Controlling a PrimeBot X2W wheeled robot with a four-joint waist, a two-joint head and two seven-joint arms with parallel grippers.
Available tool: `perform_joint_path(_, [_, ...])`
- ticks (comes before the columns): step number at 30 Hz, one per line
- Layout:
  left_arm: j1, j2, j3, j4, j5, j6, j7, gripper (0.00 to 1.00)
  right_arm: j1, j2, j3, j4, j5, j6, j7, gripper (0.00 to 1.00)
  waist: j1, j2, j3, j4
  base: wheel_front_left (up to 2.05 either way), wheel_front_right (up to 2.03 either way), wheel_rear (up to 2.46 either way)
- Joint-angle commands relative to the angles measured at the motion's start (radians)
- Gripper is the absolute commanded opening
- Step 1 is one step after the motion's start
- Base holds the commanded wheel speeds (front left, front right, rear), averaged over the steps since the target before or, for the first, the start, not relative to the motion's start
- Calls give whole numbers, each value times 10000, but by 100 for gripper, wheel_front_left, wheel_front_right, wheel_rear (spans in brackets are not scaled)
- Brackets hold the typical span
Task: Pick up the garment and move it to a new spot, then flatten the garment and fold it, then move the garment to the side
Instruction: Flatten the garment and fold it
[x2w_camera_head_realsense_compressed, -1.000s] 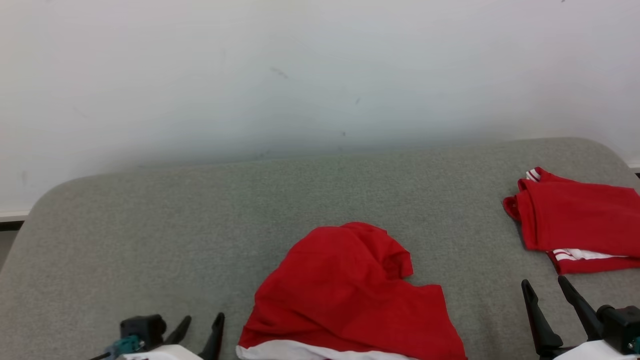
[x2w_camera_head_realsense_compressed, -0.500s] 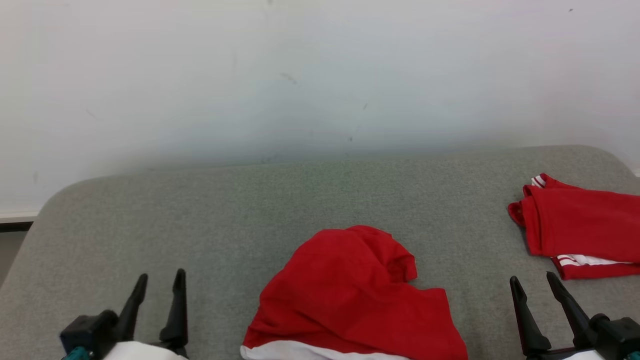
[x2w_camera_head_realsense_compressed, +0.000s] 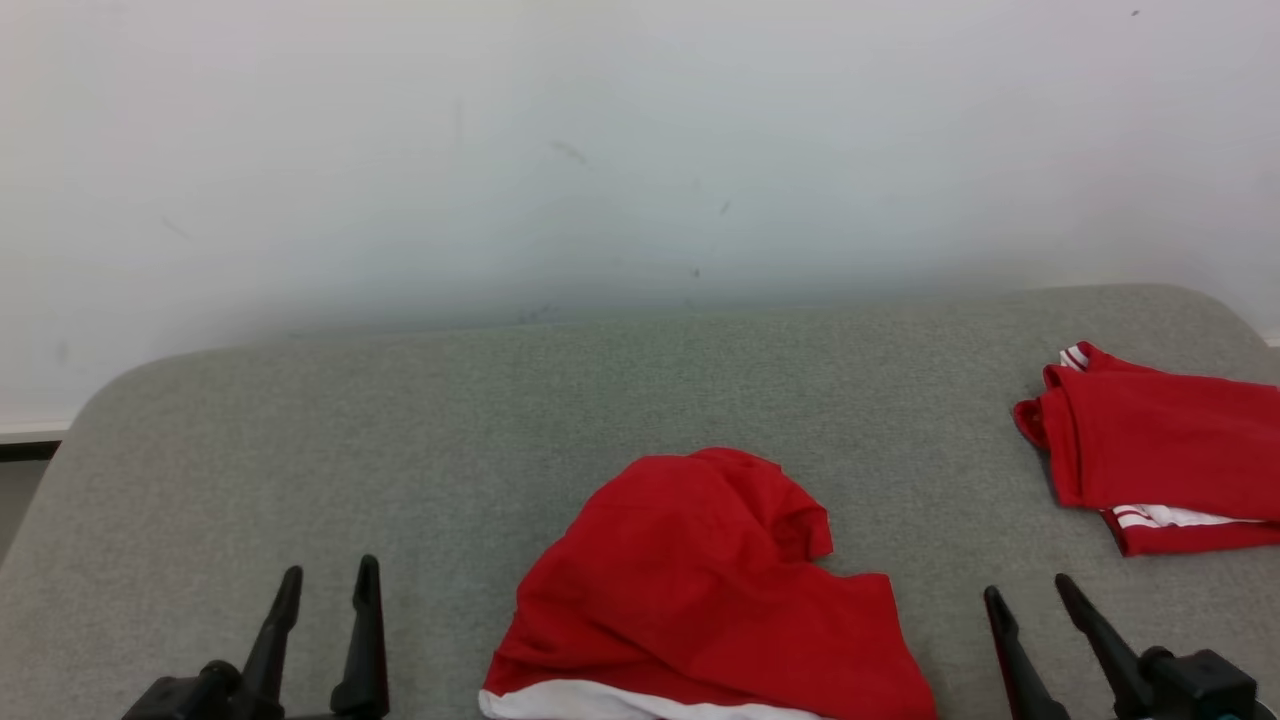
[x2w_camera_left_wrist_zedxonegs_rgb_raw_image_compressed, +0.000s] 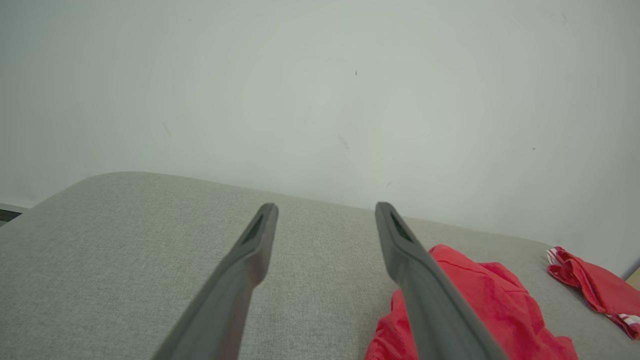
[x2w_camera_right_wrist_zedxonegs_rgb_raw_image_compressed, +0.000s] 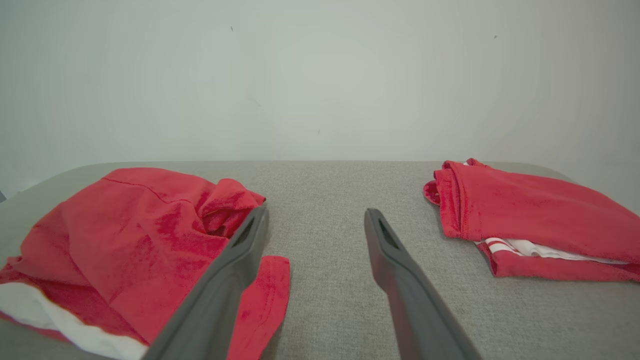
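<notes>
L tool (x2w_camera_head_realsense_compressed: 330, 567), R tool (x2w_camera_head_realsense_compressed: 1026, 586) released; crumpled garment (x2w_camera_head_realsense_compressed: 700, 580) btwn them; folded red clothes (x2w_camera_head_realsense_compressed: 1160, 450) far right.

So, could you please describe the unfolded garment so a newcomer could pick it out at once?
Find the grey padded surface against the white wall. At the middle of its near edge lies a crumpled red garment. Unlike the folded red garment at the right, it is a loose heap with a white band along its near hem.

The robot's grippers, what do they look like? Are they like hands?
Not hands. The left gripper and right gripper each have two long, slim dark grey fingers tapering to narrow tips, with a slot-like recess near each tip, mounted on a black base.
</notes>
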Motion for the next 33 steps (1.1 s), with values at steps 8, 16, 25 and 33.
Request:
perform_joint_path(8, [-200, -446, 264, 294, 566, -544, -14, 100, -1181, -353, 1050, 1528, 608, -25, 1217, 100, 0, 0, 141, 621, 0, 0, 0])
perform_joint_path(16, [-422, -609, 443, 552, 826, -855, -14, 100, -2038, -574, 1539, 3119, 1678, -25, 2953, 48, 0, 0, 270, 1507, 0, 0, 0])
perform_joint_path(25, [-314, -706, 603, 738, 913, -1025, -13, 100, -1613, -504, 1028, 3469, 1966, -25, 3343, 74, 0, 0, 348, 2000, 0, 0, 0])
perform_joint_path(33, [-568, -630, 580, 852, 1009, -1169, -15, 100, -2100, -162, 562, 4013, 1643, -25, 3262, 64, 0, 0, 569, 2234, 0, 0, 0])
